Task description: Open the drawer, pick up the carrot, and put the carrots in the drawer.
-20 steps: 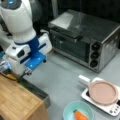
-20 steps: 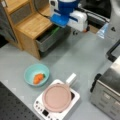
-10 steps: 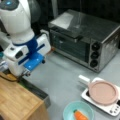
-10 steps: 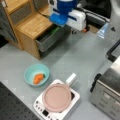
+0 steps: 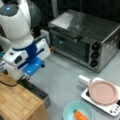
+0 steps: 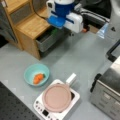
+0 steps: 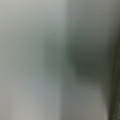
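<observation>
The grey drawer [image 6: 47, 41] of the wood-topped cabinet stands pulled partly out; it also shows in a front view [image 5: 37, 91] at the lower left. My gripper [image 6: 58, 28] hangs right over the drawer's open part, its white and blue hand hiding the fingers. In a front view the gripper [image 5: 25, 78] sits at the cabinet's edge, just above the drawer. The orange carrot [image 6: 38, 78] lies in a teal bowl [image 6: 30, 71], well away from the gripper; the carrot [image 5: 80, 115] shows in both front views. The wrist view gives only a blurred grey surface.
A silver toaster oven [image 5: 85, 42] stands behind the work area. A white hotplate with a pink pan [image 6: 57, 97] sits beside the bowl. A small green thing [image 6: 53, 31] shows inside the drawer. The wooden cabinet top [image 5: 17, 102] borders the drawer.
The hand has sunk slightly over the drawer. The drawer, bowl and carrot have not moved.
</observation>
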You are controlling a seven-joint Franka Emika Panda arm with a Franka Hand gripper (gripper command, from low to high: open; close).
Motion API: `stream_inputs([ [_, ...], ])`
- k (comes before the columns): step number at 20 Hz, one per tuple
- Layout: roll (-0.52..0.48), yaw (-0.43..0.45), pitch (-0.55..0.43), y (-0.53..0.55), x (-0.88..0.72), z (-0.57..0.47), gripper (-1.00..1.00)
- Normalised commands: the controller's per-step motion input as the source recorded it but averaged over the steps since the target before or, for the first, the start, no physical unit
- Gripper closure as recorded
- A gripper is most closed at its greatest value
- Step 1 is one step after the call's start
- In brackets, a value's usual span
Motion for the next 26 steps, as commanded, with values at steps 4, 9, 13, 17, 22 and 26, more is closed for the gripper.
stream_inputs([
  [4, -0.090, 0.139, -0.080, -0.14, -0.08, -0.14, -1.00],
  [9, -0.059, 0.150, -0.092, -0.12, -0.10, -0.14, -1.00],
  [13, -0.032, 0.146, -0.088, -0.17, -0.09, -0.15, -1.00],
  [17, -0.007, 0.130, -0.067, -0.21, -0.07, -0.14, -1.00],
  [22, 0.001, 0.107, -0.045, -0.21, -0.02, -0.12, -1.00],
  [26, 0.012, 0.079, -0.031, -0.14, 0.02, -0.13, -1.00],
])
